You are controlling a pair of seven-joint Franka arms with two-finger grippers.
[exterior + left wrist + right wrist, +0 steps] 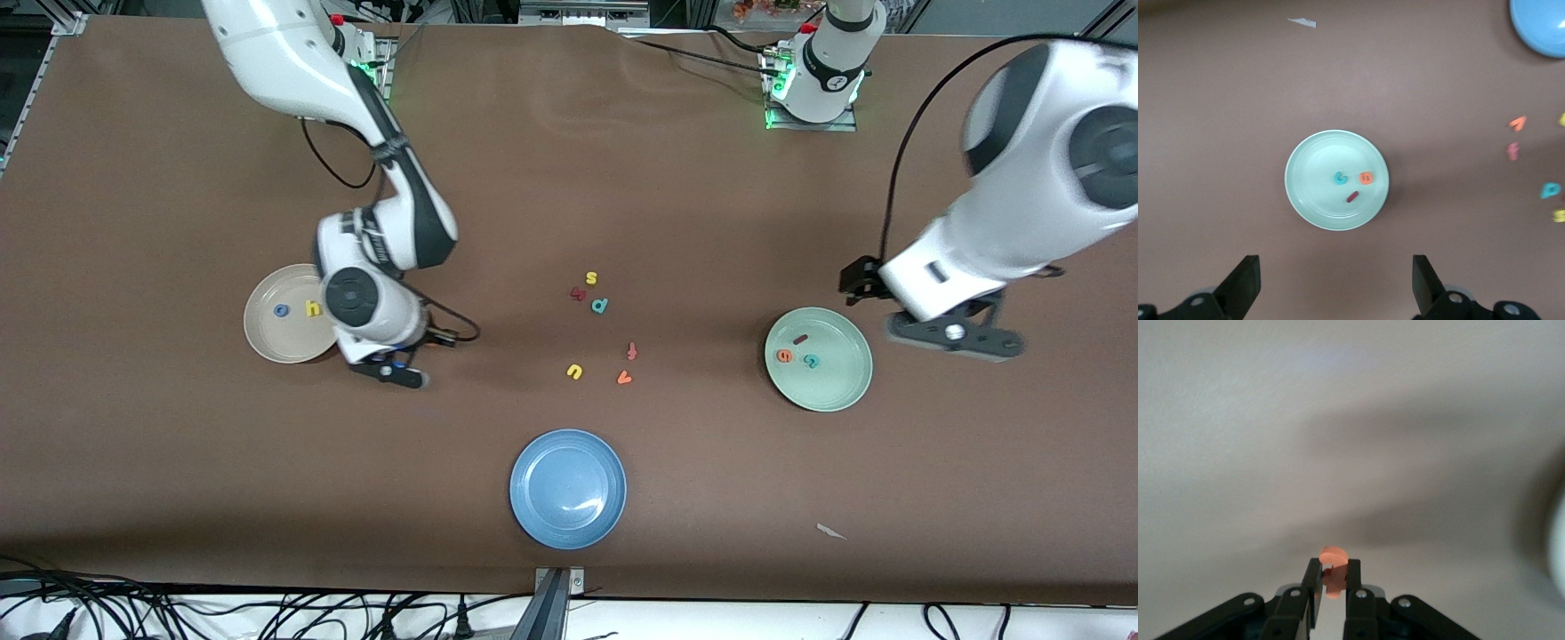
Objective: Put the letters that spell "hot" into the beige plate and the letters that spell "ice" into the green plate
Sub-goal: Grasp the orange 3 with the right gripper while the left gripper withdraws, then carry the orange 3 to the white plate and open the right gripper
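Observation:
My right gripper is shut on the orange t, which sticks out past the fingertips. In the front view the right gripper hangs over the table just beside the beige plate. In that plate lie the blue o and the yellow h. The green plate holds the dark red i, the orange e and the teal c. My left gripper is open and empty, over the table beside the green plate.
Loose letters lie mid-table: yellow s, a dark red piece, teal d, orange-red f, yellow u, orange v. A blue plate sits nearer the front camera. A paper scrap lies near the front edge.

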